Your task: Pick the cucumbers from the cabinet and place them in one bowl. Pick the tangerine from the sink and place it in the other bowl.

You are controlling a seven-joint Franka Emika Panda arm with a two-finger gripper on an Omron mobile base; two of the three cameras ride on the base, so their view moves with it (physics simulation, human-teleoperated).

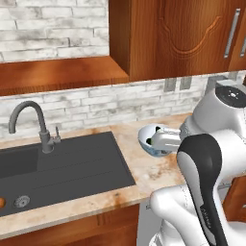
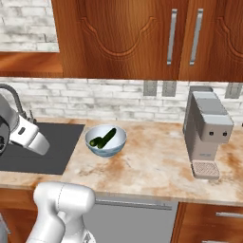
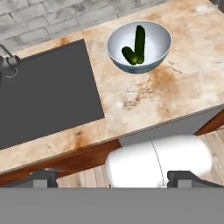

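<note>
Two cucumbers [image 3: 135, 47] lie in the pale blue bowl [image 3: 159, 37], ahead of the hand [image 3: 113, 176] on the tabletop [image 3: 175, 87]. Hand's fingertips spread wide, empty. Tangerine [image 1: 1, 202] sits in the sink [image 1: 67, 166] by the drain [image 1: 21, 201].

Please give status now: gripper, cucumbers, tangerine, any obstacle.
Gripper state unclear, nothing seen in it. Two cucumbers lie in the pale blue bowl. Tangerine sits in the sink beside the drain. No obstacle seen.

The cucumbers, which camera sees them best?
The hand view: it looks down into the pale blue bowl, showing both cucumbers whole. The right base view shows them smaller, from the side. In the left base view the arm hides most of the bowl.
</note>
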